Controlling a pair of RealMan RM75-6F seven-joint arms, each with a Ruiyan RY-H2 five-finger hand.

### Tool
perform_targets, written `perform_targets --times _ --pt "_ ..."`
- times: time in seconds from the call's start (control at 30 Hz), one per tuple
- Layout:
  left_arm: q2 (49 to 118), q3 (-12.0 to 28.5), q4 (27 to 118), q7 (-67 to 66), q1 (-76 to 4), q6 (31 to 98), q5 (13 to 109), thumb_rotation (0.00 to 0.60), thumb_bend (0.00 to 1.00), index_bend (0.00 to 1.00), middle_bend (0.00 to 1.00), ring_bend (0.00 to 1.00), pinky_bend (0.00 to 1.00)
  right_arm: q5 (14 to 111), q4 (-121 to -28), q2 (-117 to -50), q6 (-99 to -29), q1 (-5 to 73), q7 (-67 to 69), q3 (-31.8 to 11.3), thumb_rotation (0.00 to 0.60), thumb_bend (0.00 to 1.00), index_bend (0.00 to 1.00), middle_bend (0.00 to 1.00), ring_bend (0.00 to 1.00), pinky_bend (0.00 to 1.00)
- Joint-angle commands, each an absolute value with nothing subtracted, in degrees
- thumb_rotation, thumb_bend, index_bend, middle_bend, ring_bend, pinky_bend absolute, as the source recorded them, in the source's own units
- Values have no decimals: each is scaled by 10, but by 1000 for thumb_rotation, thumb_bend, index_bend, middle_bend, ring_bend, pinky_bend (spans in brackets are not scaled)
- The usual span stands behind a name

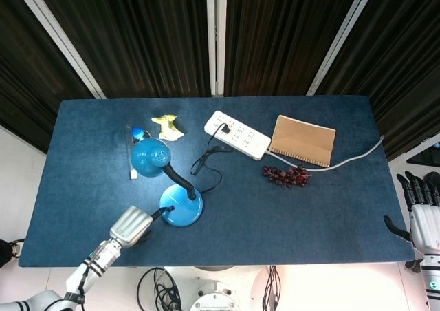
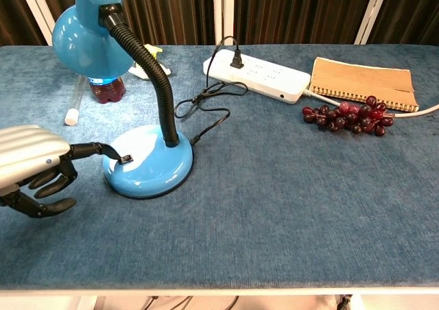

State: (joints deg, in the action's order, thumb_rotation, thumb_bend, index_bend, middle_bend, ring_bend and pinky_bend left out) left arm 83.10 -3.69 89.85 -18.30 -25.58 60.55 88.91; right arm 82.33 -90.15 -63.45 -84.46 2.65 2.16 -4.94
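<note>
A blue desk lamp stands at the table's front left, with its round base [image 1: 182,212] [image 2: 147,164], a black gooseneck and its shade [image 1: 151,155] [image 2: 89,30]. My left hand [image 1: 130,226] [image 2: 31,169] is just left of the base. One finger reaches out and touches the black switch [image 2: 125,158] on the base, and the other fingers curl under, holding nothing. A bright patch of light lies on the base. The lamp's cord runs to a white power strip [image 1: 237,134] [image 2: 257,77]. My right hand [image 1: 423,211] hangs off the table's right edge with fingers straight and apart.
A tan spiral notebook [image 1: 302,140] [image 2: 363,84] and a bunch of dark grapes [image 1: 287,176] [image 2: 346,116] lie at the right. Behind the lamp are a small bottle [image 2: 106,90], a white tube [image 1: 129,153] [image 2: 74,104] and a crumpled yellow wrapper [image 1: 167,126] [image 2: 149,66].
</note>
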Motion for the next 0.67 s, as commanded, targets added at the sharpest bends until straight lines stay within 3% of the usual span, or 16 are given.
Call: perform_targets --times 0.03,0.13,0.27,0.4,0.43,0.47,0.57,0.6,0.67 --pt "829 -35 898 -169 -251 629 903 600 383 168 796 738 724 823 -901 -635 -845 26 22 -50 600 179 0 0 0 0" --pt "824 -33 892 -153 -237 675 921 600 383 78 795 738 724 822 -900 -634 -846 25 24 -50 600 179 0 0 0 0" --pt "800 -27 891 -151 -206 728 910 600 370 79 794 737 721 822 -900 -633 -845 25 26 -49 600 179 0 0 0 0" --pt "767 -3 895 -156 -162 795 863 600 180 169 713 654 654 826 -902 -632 -846 24 25 -47 600 179 0 0 0 0" --pt "760 4 897 -162 -152 806 847 600 116 181 636 569 590 827 -901 -633 -846 24 24 -47 600 179 0 0 0 0" --pt "752 9 902 -170 -142 813 827 600 50 173 494 409 472 827 -901 -633 -847 24 24 -47 600 179 0 0 0 0" --pt "711 23 942 -184 -119 807 750 600 0 104 108 39 145 827 -900 -635 -846 24 20 -46 600 180 0 0 0 0" --pt "700 25 952 -175 -115 803 738 600 0 79 35 1 70 827 -900 -635 -846 24 19 -46 600 180 0 0 0 0" --pt "682 27 959 -148 -109 802 735 600 0 57 0 0 13 827 -902 -636 -846 24 15 -46 600 179 0 0 0 0"
